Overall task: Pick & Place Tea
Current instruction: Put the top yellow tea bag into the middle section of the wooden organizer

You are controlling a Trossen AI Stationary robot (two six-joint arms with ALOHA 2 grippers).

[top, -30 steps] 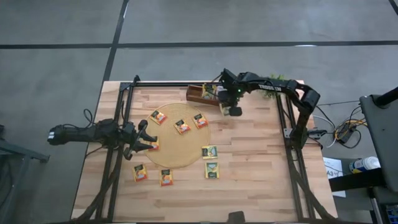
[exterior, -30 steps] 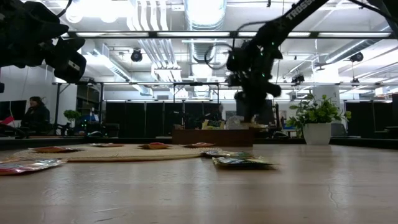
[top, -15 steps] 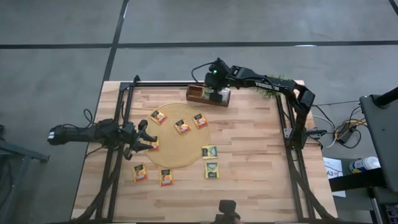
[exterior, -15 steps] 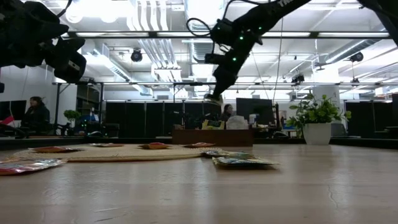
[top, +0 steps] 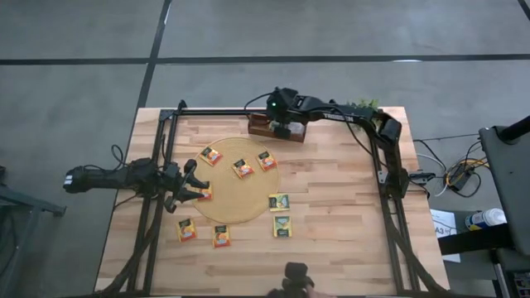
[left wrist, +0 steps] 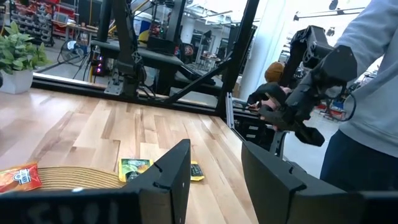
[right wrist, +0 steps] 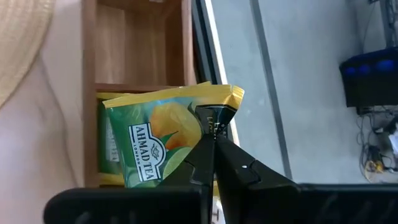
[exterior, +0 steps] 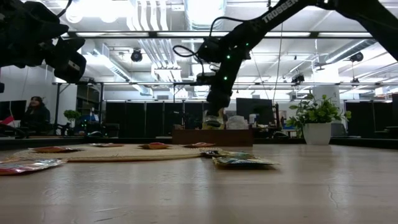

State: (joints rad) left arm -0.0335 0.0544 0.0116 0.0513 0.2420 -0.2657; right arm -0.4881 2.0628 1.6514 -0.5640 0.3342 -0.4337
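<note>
Green-yellow tea sachet (right wrist: 163, 146) pinched by one corner in the clenched right gripper (right wrist: 213, 134) above the wooden tray (right wrist: 134, 43), middle compartment; risk: released off-centre it may catch the divider or slip outside, while left gripper (top: 197, 186) idles half-open, empty, at the mat (top: 240, 199) edge.

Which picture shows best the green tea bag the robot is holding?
The right wrist view: the green sachet fills it, pinched at its corner by the right tool above the wooden tray. High and low views show the arm, scarcely the sachet; the left wrist view misses it.
</note>
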